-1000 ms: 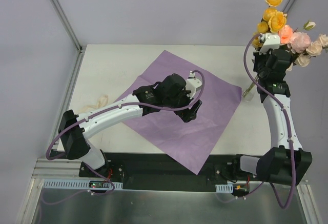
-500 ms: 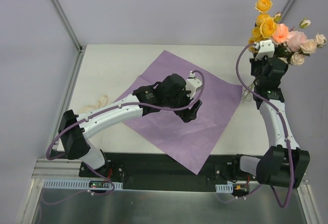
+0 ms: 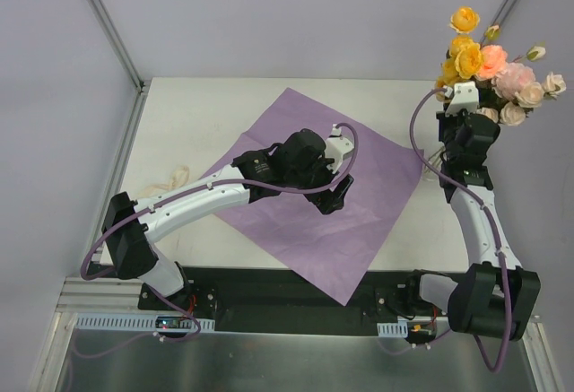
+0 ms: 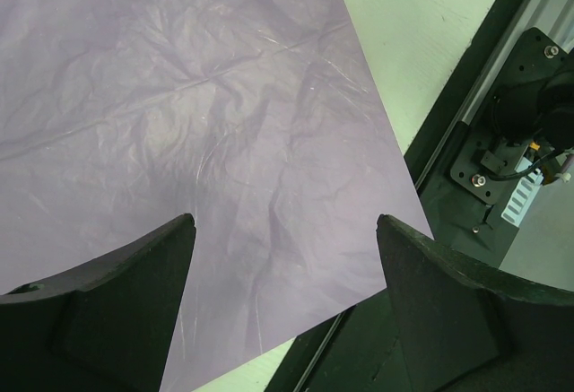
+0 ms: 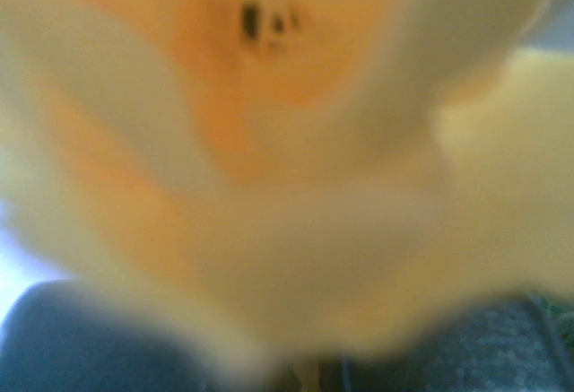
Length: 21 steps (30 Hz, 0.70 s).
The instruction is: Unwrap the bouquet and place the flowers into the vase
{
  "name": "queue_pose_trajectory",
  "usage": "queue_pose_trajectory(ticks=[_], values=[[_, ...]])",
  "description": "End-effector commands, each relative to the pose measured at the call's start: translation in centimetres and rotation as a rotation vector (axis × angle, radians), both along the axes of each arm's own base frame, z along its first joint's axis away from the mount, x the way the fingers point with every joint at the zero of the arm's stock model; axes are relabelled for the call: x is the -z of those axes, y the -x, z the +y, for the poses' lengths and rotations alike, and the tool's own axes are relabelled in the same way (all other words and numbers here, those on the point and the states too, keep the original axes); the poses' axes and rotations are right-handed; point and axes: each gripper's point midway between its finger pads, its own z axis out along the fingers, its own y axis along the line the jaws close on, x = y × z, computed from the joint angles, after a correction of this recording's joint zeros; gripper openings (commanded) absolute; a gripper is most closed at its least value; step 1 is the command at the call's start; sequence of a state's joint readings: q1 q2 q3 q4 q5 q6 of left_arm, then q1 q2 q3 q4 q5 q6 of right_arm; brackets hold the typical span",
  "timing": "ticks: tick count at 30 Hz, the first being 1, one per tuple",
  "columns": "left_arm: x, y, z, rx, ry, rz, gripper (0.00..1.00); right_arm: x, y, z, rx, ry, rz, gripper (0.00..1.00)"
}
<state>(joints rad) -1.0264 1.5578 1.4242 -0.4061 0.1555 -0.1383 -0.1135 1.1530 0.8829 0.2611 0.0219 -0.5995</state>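
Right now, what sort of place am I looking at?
Probably a lab robot test cell: a white table walled by plain grey panels on aluminium posts, with the left arm and right arm bolted to a black base plate.

White arms (image 3: 193, 204), black left hand (image 4: 285, 222), purple cables (image 3: 413, 123)

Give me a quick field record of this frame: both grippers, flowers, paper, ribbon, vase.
left gripper: open, empty, over the purple paper
right gripper: shut on the flowers, held up at the table's far right
purple paper: spread flat on the table
ribbon: loose on the table, left of the paper
right wrist view: blurred, filled by the flowers close up
vase: not clearly visible; right arm in the way
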Motion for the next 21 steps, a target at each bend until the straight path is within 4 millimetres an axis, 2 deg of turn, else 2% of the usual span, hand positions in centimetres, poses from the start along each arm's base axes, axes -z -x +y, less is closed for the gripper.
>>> queue_pose_trajectory(ticks=[1, 3, 4, 10, 13, 17, 19, 21], values=[[-1.3, 0.1, 0.2, 0.002, 0.037, -0.009, 0.81, 0.4, 0.5, -0.3, 0.037, -0.024, -0.014, 0.01], [-1.2, 0.1, 0.3, -0.001, 0.033, -0.012, 0.81, 0.0, 0.9, -0.7, 0.065, -0.015, -0.040, 0.01], [-1.2, 0.1, 0.3, -0.001, 0.033, -0.012, 0.81, 0.6, 1.1, -0.7, 0.068, -0.015, -0.037, 0.01], [-0.9, 0.2, 0.1, 0.004, 0.031, 0.000, 0.81, 1.0, 1.0, -1.0, 0.085, -0.016, -0.041, 0.03], [-0.9, 0.1, 0.1, 0.001, 0.030, -0.002, 0.81, 1.3, 0.9, -1.0, 0.092, -0.025, -0.036, 0.07], [-0.9, 0.0, 0.3, -0.002, 0.026, -0.012, 0.81, 0.6, 1.1, -1.0, 0.105, -0.034, -0.052, 0.20], [-1.1, 0.1, 0.2, 0.000, 0.032, -0.011, 0.81, 0.3, 1.2, -0.7, 0.099, -0.045, -0.051, 0.32], [-1.1, 0.1, 0.2, 0.000, 0.031, -0.010, 0.81, -0.2, 1.6, -0.4, 0.099, -0.045, -0.053, 0.39]])
